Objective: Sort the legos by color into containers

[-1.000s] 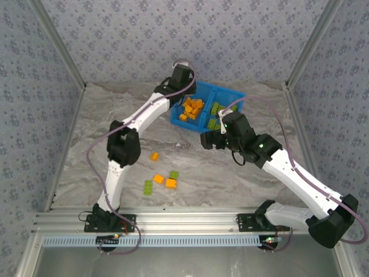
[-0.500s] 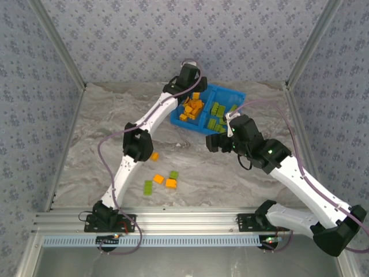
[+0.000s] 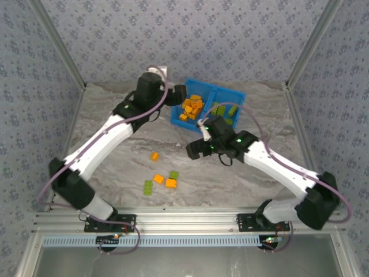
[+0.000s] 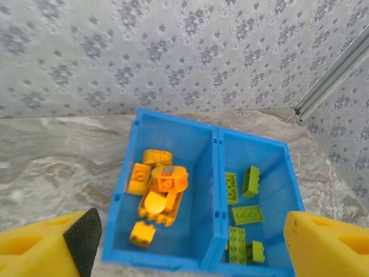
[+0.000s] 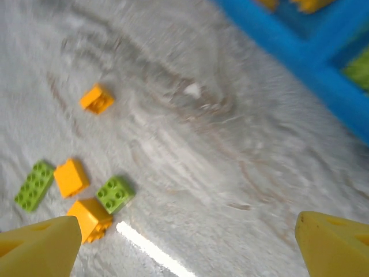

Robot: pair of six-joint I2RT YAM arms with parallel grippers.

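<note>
Looking first at the grey marbled surface [image 3: 104, 121], carrying everything here.

Reaching over it from the near edge with the left arm [image 3: 106, 135], bending toward the far middle and ending just beside the far-left corner of the blue bin [image 3: 237, 96]. Holding the left jaws wide open there, the yellow pads [image 4: 34, 248] standing at the two opposite edges of the wrist view, gripping nothing and looking down into the bin [image 4: 155, 257].

Stretching in from the right with the right arm [image 3: 277, 167]. Hanging the right jaws above bare surface [image 5: 190, 144], between the bin and the loose bricks. Standing wide open as well, pads [image 5: 334, 242] well apart, gripping nothing.

Sitting at the far middle of the surface, slightly turned: the bin, divided by a middle wall [image 4: 217, 190] into two compartments side by side. Holding a pile of orange legos [image 3: 192, 107] [image 4: 157, 184] in the left compartment and several green legos [image 3: 226, 111] [image 4: 242, 213] in the right compartment.

Lying loose on the surface, well apart from the bin, five more bricks. Resting alone, nearest to the bin, a single orange brick [image 3: 154, 156] [image 5: 97, 98]. Grouping closer to the arm bases: a long green brick [image 3: 148, 187] [image 5: 34, 184], a flat orange brick [image 3: 158, 179] [image 5: 71, 177] just beside it, a small green brick [image 3: 173, 175] [image 5: 115, 194], and a last orange brick [image 3: 171, 183] [image 5: 90, 217] touching that green one.
</note>
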